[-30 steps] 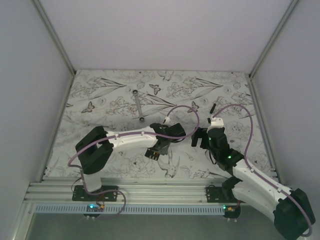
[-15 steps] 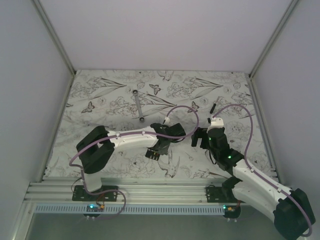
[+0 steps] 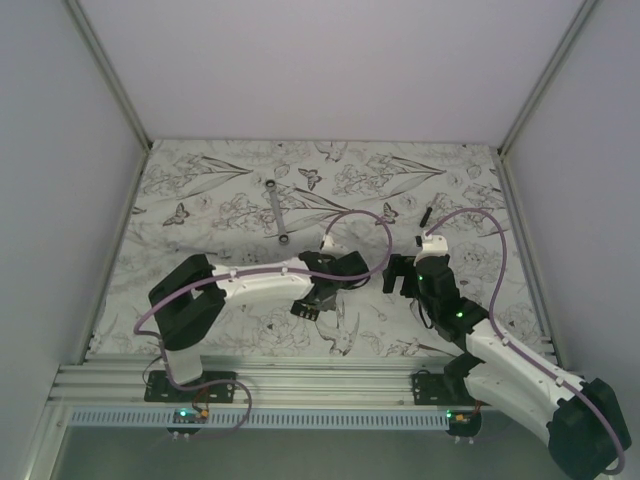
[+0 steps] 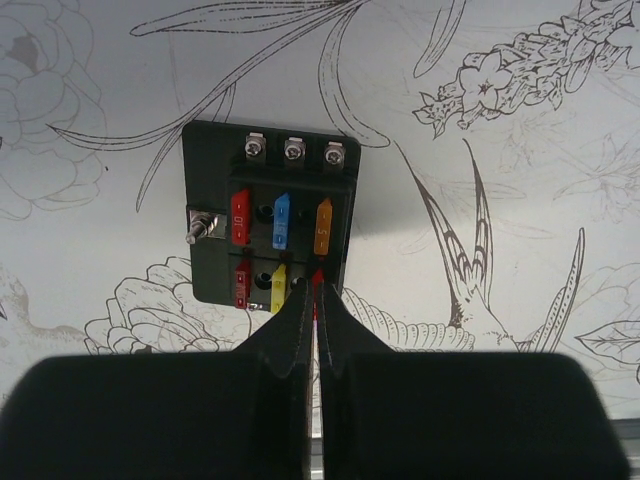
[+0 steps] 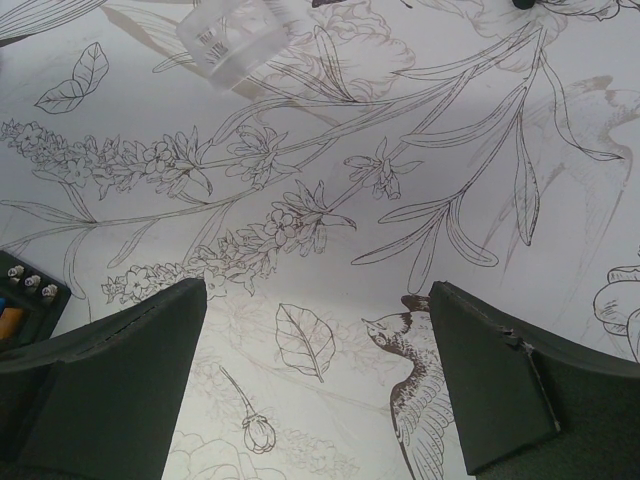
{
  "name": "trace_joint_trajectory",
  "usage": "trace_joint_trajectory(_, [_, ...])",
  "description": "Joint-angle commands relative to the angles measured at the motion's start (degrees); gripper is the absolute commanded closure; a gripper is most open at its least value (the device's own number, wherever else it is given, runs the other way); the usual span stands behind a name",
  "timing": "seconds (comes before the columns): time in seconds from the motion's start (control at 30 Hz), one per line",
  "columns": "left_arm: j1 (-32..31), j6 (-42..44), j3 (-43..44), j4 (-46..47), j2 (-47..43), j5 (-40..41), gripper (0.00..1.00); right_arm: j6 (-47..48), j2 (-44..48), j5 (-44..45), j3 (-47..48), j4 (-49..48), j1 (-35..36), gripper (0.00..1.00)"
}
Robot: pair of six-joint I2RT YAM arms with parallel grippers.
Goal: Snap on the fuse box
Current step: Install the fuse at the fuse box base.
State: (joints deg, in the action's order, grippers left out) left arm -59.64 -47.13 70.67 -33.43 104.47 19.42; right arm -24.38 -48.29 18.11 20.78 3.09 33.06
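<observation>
The fuse box is a small black block with red, blue, orange and yellow fuses, lying flat on the flowered table cover. My left gripper is shut, its tips at the box's near right slot. A sliver of red fuse shows in the slit between the tips, and I cannot tell whether it is pinched. In the top view the box pokes out under the left gripper. My right gripper hangs open over bare cover, right of the box, with nothing between its fingers.
A clear plastic cover piece lies beyond the right gripper. A long silver wrench lies at the back centre. A thin black stick sits at the back right. White walls close in the table on three sides.
The left gripper's jaws have closed over the last second while it stayed at the fuse box. The left arm has shifted slightly. The right arm has not moved.
</observation>
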Motion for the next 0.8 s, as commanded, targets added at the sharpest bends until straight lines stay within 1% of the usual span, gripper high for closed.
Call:
trace_joint_trajectory(0.0, [-1.7, -4.5, -6.1, -4.2, 9.0, -2.6, 1.00, 0.1, 0.6, -0.1, 0.3, -0.6, -0.7, 0.00])
trace_joint_trajectory(0.1, [-2.0, -5.4, -6.4, -4.1, 10.8, -3.1, 1.00, 0.1, 0.7, -0.2, 0.3, -0.6, -0.6, 0.00])
trace_joint_trajectory(0.2, [-2.0, -6.0, -6.8, -4.0, 10.5, -3.2, 1.00, 0.1, 0.9, -0.2, 0.3, -0.6, -0.7, 0.00])
trace_joint_trajectory(0.33, [-1.9, -4.6, -4.6, -4.1, 6.0, -1.6, 1.00, 0.4, 0.6, -0.6, 0.5, -0.8, -0.6, 0.00])
trace_joint_trajectory(0.47, [-2.0, -1.4, 1.5, -4.1, 1.7, 2.7, 1.00, 0.6, 0.5, -0.8, 1.1, -0.7, -0.6, 0.00])
trace_joint_trajectory(0.63, [-1.9, 4.1, 11.4, -4.0, -1.3, 6.2, 0.86, 1.2, 0.5, -1.4, 2.4, -0.1, -0.6, 0.00])
trace_joint_trajectory(0.7, [-1.8, 5.9, 12.8, -4.0, -3.0, 7.3, 0.79, 1.7, -0.1, -2.0, 3.4, -0.1, -0.6, 0.00])
trace_joint_trajectory(0.73, [-1.7, 6.5, 12.6, -4.0, -4.5, 7.9, 0.74, 2.0, -1.0, -2.4, 4.3, 0.0, -0.7, 0.00])
trace_joint_trajectory(0.77, [-1.5, 6.8, 12.0, -4.0, -5.8, 8.5, 0.72, 2.4, -1.7, -2.8, 4.8, 0.0, -0.7, 0.00])
